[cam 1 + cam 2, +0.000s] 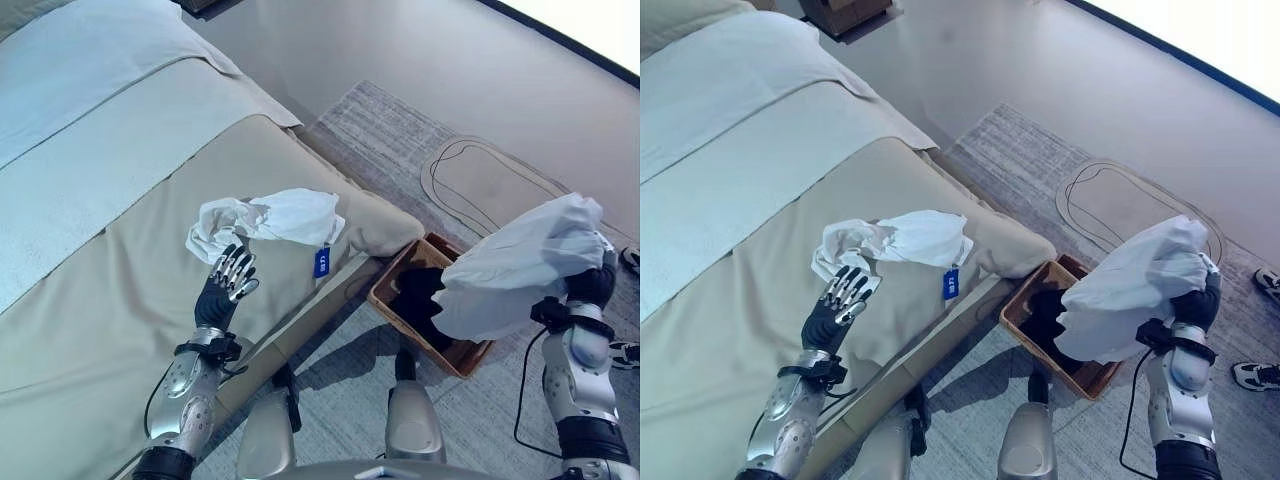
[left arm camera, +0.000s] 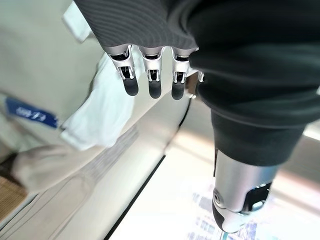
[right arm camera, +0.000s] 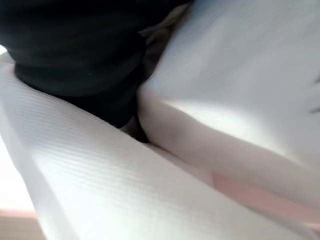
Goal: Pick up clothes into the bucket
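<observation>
My right hand (image 1: pixel 1200 300) is raised beside the bed, above the floor, with a bunched white cloth garment (image 1: pixel 520 265) gripped in it; my fingers are closed on the cloth. The garment hangs over the right side of the brown woven bucket (image 1: pixel 385 290), which stands on the grey rug (image 1: pixel 400 140) at the bed's corner with dark clothing (image 1: pixel 420 295) inside. My left hand (image 1: pixel 222 295) hovers over the beige bedcover (image 1: pixel 90 300), fingers (image 2: pixel 152 85) straight and spread, holding nothing. Just beyond them lies a crumpled white garment with a blue tag (image 1: pixel 270 218), near the bed's edge.
</observation>
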Tool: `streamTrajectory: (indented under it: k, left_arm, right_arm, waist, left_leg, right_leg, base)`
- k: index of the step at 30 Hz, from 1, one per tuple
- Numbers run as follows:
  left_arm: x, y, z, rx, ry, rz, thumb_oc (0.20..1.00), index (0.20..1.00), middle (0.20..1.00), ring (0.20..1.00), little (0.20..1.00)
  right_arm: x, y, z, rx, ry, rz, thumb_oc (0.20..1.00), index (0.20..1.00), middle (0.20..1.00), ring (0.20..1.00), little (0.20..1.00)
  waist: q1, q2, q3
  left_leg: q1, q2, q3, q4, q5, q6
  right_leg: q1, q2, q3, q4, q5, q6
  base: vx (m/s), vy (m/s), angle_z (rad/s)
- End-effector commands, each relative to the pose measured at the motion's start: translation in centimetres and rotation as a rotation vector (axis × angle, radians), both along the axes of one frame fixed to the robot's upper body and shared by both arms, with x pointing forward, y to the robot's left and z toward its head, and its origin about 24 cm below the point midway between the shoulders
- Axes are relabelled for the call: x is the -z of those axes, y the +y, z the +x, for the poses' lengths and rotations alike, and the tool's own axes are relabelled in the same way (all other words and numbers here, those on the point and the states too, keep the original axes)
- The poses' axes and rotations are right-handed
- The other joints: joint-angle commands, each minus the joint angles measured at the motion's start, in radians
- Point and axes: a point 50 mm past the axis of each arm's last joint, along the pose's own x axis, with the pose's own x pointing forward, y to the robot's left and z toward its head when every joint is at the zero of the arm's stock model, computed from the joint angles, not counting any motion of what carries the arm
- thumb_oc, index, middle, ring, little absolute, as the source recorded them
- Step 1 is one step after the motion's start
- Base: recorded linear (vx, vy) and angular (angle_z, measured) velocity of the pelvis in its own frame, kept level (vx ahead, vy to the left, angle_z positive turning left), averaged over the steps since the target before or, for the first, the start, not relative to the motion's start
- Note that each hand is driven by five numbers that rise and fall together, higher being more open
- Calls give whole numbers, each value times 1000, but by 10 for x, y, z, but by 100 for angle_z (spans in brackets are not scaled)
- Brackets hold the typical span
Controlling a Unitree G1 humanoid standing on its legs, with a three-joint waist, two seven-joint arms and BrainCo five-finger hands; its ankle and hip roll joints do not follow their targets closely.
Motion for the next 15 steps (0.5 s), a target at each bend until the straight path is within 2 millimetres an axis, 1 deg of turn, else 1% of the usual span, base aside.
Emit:
streamTrajectory:
  k: [1, 2, 3, 4, 5, 6, 7, 9, 10, 12, 13, 14, 15]
  left_arm:
    - [-27, 12, 1, -97, -153, -12, 1000, 1000, 1000, 1000, 1000]
    - [-35, 11, 2, -106, -187, -13, 1000, 1000, 1000, 1000, 1000]
    - [-37, 10, 3, -108, -199, -14, 1000, 1000, 1000, 1000, 1000]
    - [-42, 10, 3, -108, -219, -23, 1000, 1000, 1000, 1000, 1000]
    - [-42, 10, 3, -108, -219, -23, 1000, 1000, 1000, 1000, 1000]
    - [-45, 8, 4, -108, -236, -42, 1000, 1000, 1000, 1000, 1000]
    - [-51, 5, 3, -96, -261, -67, 1000, 1000, 1000, 1000, 1000]
    - [-57, 2, 1, -80, -287, -67, 1000, 1000, 1000, 1000, 1000]
    - [-58, 1, 0, -74, -293, -67, 1000, 1000, 1000, 1000, 1000]
    - [-63, -3, 1, -55, -309, -70, 1000, 1000, 1000, 1000, 1000]
    - [-63, -3, 1, -55, -309, -70, 1000, 1000, 1000, 1000, 1000]
    - [-64, -3, 1, -50, -312, -63, 1000, 1000, 1000, 1000, 1000]
    - [-67, -4, 0, -47, -322, -57, 1000, 1000, 1000, 1000, 1000]
  right_arm:
    - [-30, 2, 14, 20, -147, -54, 200, 200, 200, 200, 200]
    - [-24, 1, 19, 48, -135, -23, 200, 200, 200, 200, 200]
    - [-22, 1, 22, 61, -125, -16, 200, 200, 200, 200, 200]
    - [-23, 0, 26, 79, -123, -13, 200, 200, 200, 200, 200]
    - [-23, 0, 26, 79, -123, -13, 200, 200, 200, 200, 200]
    - [-24, -1, 32, 97, -120, -5, 200, 200, 200, 200, 200]
    - [-28, -2, 41, 113, -105, -12, 200, 200, 200, 200, 200]
    - [-35, -4, 49, 132, -107, -30, 200, 200, 200, 200, 200]
    - [-39, -6, 52, 141, -104, -43, 200, 200, 200, 200, 200]
    - [-52, -9, 63, 165, -113, -70, 200, 200, 200, 200, 200]
    - [-52, -9, 63, 165, -113, -70, 200, 200, 200, 200, 200]
    - [-58, -12, 67, 179, -113, -81, 200, 200, 200, 200, 200]
    - [-69, -15, 72, 186, -126, -101, 200, 200, 200, 200, 200]
  waist:
    - [-1, -34, -32]
    - [0, -32, -21]
    - [3, -30, -14]
    - [8, -23, -9]
    - [8, -22, -11]
    - [12, -17, -3]
    - [18, -8, 4]
    - [25, 4, 10]
    - [28, 9, 17]
    - [33, 23, 22]
    - [33, 23, 21]
    - [39, 31, 22]
    - [43, 42, 29]
  left_leg:
    - [-69, -37, -36, 176, -118, 54]
    - [-125, -37, -42, 213, -123, 54]
    - [-148, -37, -43, 225, -124, 55]
    - [-193, -35, -47, 263, -140, 55]
    - [-195, -35, -47, 266, -141, 55]
    - [-236, -39, -48, 294, -146, 57]
    - [-318, -41, -49, 342, -151, 60]
    - [-391, -42, -43, 381, -155, 62]
    - [-417, -43, -43, 395, -155, 63]
    - [-488, -45, -40, 437, -163, 63]
    - [-490, -45, -40, 438, -164, 63]
    - [-498, -43, -45, 457, -197, 55]
    - [-541, -39, -40, 484, -207, 55]
  right_leg:
    - [-87, 67, -44, -13, 110, -67]
    - [-141, 69, -37, 20, 103, -73]
    - [-163, 70, -37, 35, 101, -75]
    - [-207, 75, -33, 75, 83, -77]
    - [-210, 75, -33, 77, 82, -77]
    - [-250, 76, -25, 103, 78, -81]
    - [-324, 79, -16, 141, 75, -87]
    - [-398, 80, -4, 180, 72, -91]
    - [-426, 79, -1, 195, 71, -92]
    - [-503, 83, 13, 236, 69, -95]
    - [-504, 83, 14, 236, 69, -95]
    - [-520, 87, 21, 262, 38, -90]
    - [-572, 90, 34, 290, 32, -91]
  base:
    - [-129, -56, 6]
    - [-100, -50, 6]
    - [-137, -65, 10]
    - [-63, -33, 9]
    - [-91, -17, 8]
    - [-140, -12, 3]
    - [-197, -5, 0]
    - [-151, 9, -5]
    - [-103, 21, -9]
    - [-79, 32, -7]
    - [35, 31, -5]
    - [39, 43, -6]
    - [42, 43, -11]
